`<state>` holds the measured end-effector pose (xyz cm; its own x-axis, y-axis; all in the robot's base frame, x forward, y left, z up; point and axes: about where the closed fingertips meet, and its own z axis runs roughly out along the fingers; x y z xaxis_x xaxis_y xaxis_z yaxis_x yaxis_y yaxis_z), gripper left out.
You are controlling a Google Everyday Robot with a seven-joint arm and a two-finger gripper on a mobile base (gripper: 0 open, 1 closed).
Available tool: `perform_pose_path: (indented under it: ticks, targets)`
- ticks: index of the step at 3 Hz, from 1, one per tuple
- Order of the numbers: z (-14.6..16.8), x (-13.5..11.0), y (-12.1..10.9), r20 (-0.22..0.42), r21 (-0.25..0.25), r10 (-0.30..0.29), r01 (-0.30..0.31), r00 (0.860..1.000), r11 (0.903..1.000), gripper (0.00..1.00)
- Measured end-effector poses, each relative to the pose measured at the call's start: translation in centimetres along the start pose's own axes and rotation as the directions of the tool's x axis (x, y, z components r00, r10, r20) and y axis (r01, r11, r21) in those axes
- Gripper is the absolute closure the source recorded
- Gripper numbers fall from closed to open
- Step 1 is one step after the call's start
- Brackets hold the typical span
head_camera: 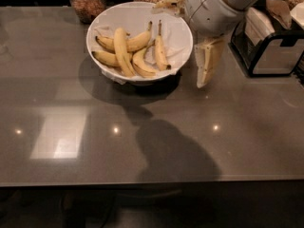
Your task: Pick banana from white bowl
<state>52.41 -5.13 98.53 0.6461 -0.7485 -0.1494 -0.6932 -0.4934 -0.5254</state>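
Glossy dark grey tabletop | long slim yellow banana (122,51) lies in large round white bowl (91,45) among shorter ones | cream two-finger gripper (202,82) just right of bowl, open, empty | advice: stay open, clear rim, pinch banana mid-length crosswise.

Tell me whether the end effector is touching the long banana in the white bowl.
Apart. The camera view shows the end effector outside the white bowl, beside its rim; the banana lies left of centre inside, other bananas between.
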Motion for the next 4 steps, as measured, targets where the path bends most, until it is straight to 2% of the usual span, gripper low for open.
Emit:
perform_pose_path:
  ticks: [1, 2, 3, 4]
  targets:
    - [0.0, 0.0, 0.0, 0.000, 0.000, -0.001, 0.001, 1.000, 1.0000, 0.00]
    - [-0.1, -0.2, -0.4, -0.017, 0.013, -0.037, 0.038, 0.999, 0.9992, 0.00]
    - [0.5, -0.2, -2.5, -0.085, 0.066, -0.174, 0.180, 0.981, 0.9814, 0.00]
    - [1.8, -0.5, -6.9, -0.171, 0.126, -0.372, 0.395, 0.912, 0.9102, 0.00]
